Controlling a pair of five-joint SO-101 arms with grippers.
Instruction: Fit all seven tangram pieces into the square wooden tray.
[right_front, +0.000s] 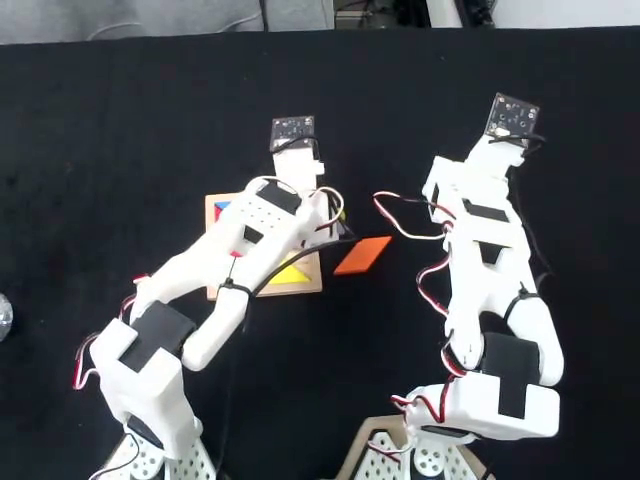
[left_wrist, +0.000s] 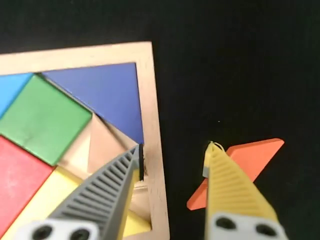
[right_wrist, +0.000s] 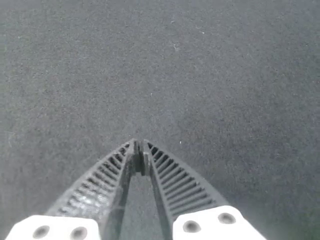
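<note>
High view: tray (right_front: 212, 212) sits left of centre, half covered by the left arm; orange piece (right_front: 362, 254) lies on the black cloth (right_front: 100, 150) just off the tray's right edge, apart from the rim.
Left wrist view: shows what the arm hides. Blue triangle (left_wrist: 107, 87), green square (left_wrist: 42, 117), red piece (left_wrist: 20, 185), yellow piece (left_wrist: 50, 195) and light-blue piece (left_wrist: 10, 90) are seated, with a bare wood gap (left_wrist: 100, 147) beside the rim.
Left gripper (left_wrist: 175, 150): spread, straddling the rim, grey finger over the gap and yellow finger over the orange piece.
Right wrist view: right gripper (right_wrist: 139, 150) pressed together above bare cloth.
Room: open cloth surrounds the orange piece; the right arm stands well apart, at frame right.
</note>
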